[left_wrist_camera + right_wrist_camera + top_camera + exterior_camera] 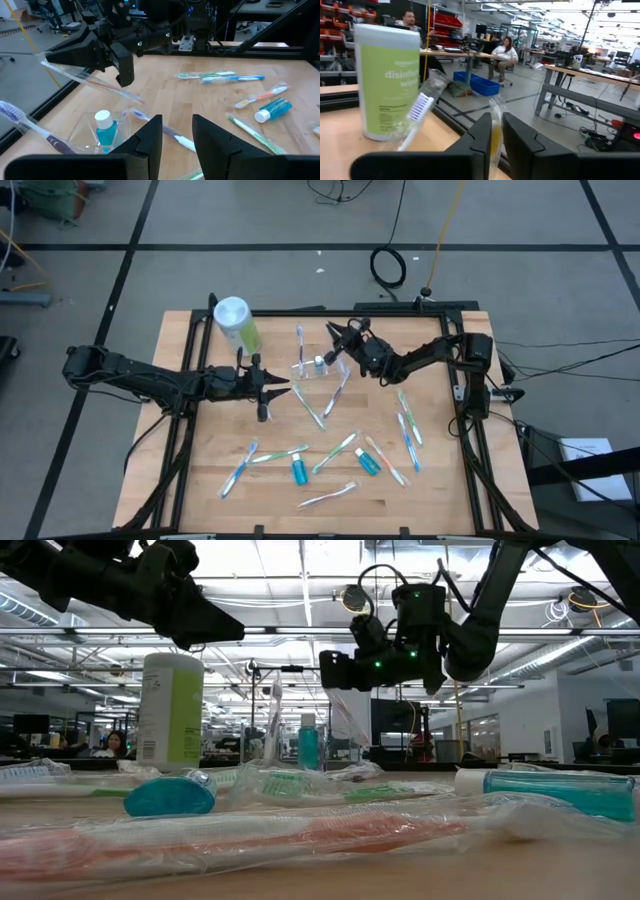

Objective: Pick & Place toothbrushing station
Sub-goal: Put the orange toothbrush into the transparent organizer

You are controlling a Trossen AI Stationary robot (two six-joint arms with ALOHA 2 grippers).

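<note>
The toothbrushing station is a small clear holder [318, 370] [87, 131] in the middle of the table. A blue white-capped tube [105, 130] and wrapped toothbrushes [299, 346] stand in it. My right gripper [333, 332] hovers just beyond the holder's far side and is shut on a clear-wrapped orange toothbrush [107, 86]. My left gripper [272, 392] [177, 135] waits open to the left of the holder, above the table, with nothing between its fingers. My right gripper pinches the wrapped orange toothbrush between its two fingers, the wrapper [494, 131] showing in the narrow gap. The fingers run about level, toward the table's far left. The toothbrush slants down from the fingers, its lower end [139, 100] above the holder.
A tall green wipes canister [236, 323] [387, 80] stands at the far left. Several wrapped toothbrushes [335, 452] and two blue tubes [298, 470] [366, 462] lie on the near half, with more brushes at the right [408, 430]. People sit in the room beyond.
</note>
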